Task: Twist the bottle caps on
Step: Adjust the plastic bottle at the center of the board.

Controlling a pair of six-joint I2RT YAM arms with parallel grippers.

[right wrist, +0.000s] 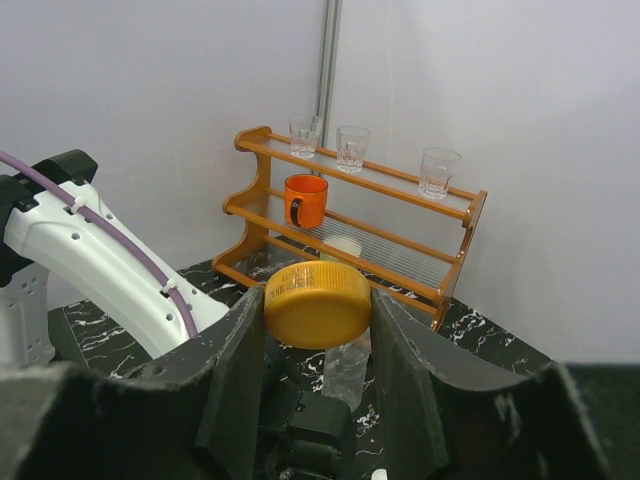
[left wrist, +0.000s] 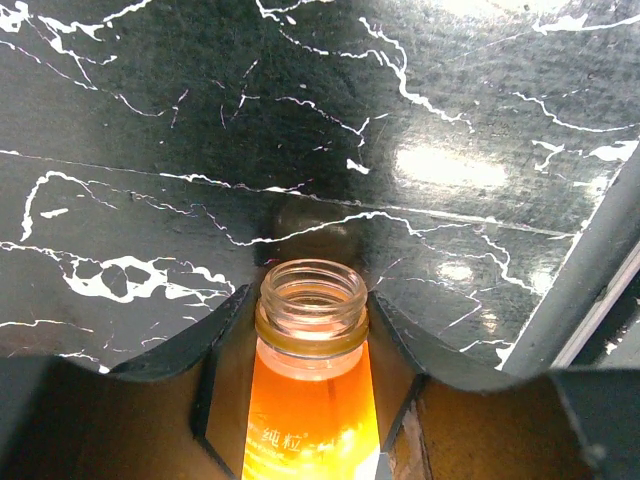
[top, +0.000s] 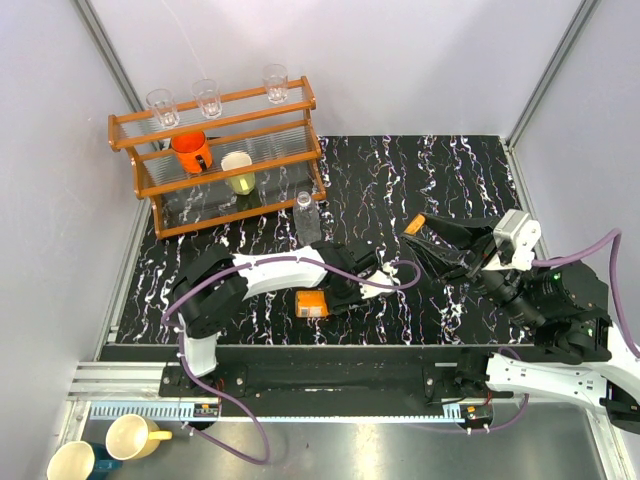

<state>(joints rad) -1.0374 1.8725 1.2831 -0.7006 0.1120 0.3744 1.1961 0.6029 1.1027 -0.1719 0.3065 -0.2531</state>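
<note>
My left gripper [left wrist: 312,335] is shut on the short orange bottle [left wrist: 310,400], its dark fingers [left wrist: 225,335] pressing either side below the neck. The bottle's threaded mouth [left wrist: 312,300] is bare. In the top view this bottle [top: 312,304] sits near the front middle of the table in the left gripper [top: 326,297]. My right gripper [right wrist: 318,320] is shut on the orange bottle cap [right wrist: 318,303], held above the table at the centre right [top: 415,226]. The taller clear bottle [top: 307,218] stands upright and uncapped next to the rack, and shows behind the cap [right wrist: 347,372].
A wooden rack [top: 225,165] at the back left carries three clear glasses [top: 207,97], an orange mug [top: 190,151] and a pale cup [top: 239,172]. Two yellow mugs [top: 135,436] sit below the table's front left. The left arm [top: 270,272] lies across the middle.
</note>
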